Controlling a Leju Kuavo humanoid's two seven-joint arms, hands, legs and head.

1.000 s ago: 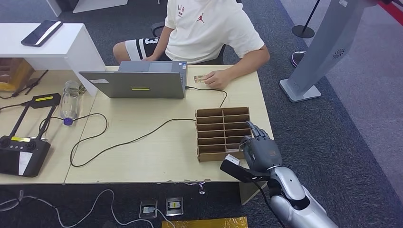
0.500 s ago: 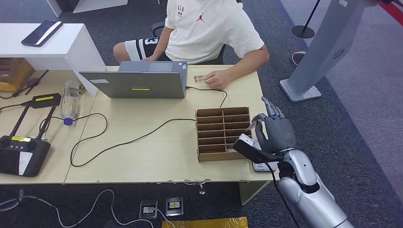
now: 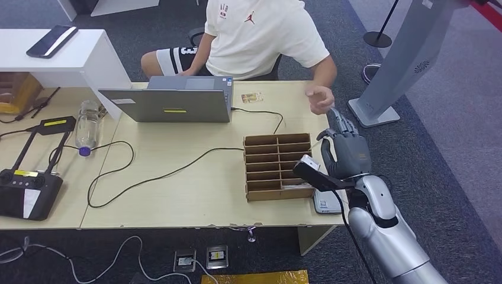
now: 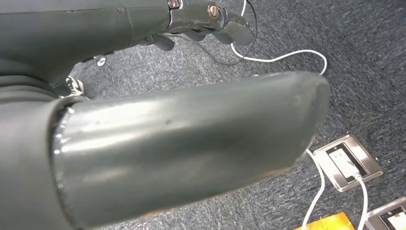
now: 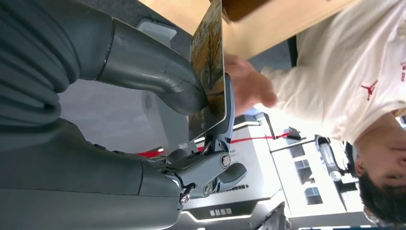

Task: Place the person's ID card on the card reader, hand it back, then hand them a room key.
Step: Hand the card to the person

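In the head view we see the right robot hand [image 3: 346, 155] raised just past the right edge of the tabletop [image 3: 195, 195], beside the cardboard slotted box [image 3: 278, 166]. From its wrist camera the state is plain — the thumb presses a room key [image 5: 208, 72], a card printed with a tree scene, flat against a dark finger [image 5: 225, 112], so the card is pinched and stands at a slant to that camera. In the head view we cannot make the card out in the fingers.

The person's hand [image 3: 320, 98] hangs in the air just above and beyond the right robot hand, near it but not touching; in the wrist view it is blurred, just beside the far edge of the card. The person in the cream shirt [image 3: 260, 36] sits at the far side of the tabletop.

The ID card [image 3: 252, 97] lies flat on the tabletop near the far edge, just to the right of the laptop [image 3: 169, 100], well apart from both hands. The card reader [image 3: 327, 203], a small white device, sits at the near right corner of the tabletop, partly hidden by the robot's wrist.

The left robot hand [image 4: 182, 148] hangs above grey carpet (floor sockets [image 4: 347, 162] and a white cable [image 4: 287, 56] lie below it); its dark fingers [image 4: 210, 24] are held out, open, with nothing in them.

On the left of the tabletop lie a water bottle [image 3: 87, 126], a black cable [image 3: 160, 174] and a black controller [image 3: 25, 190].
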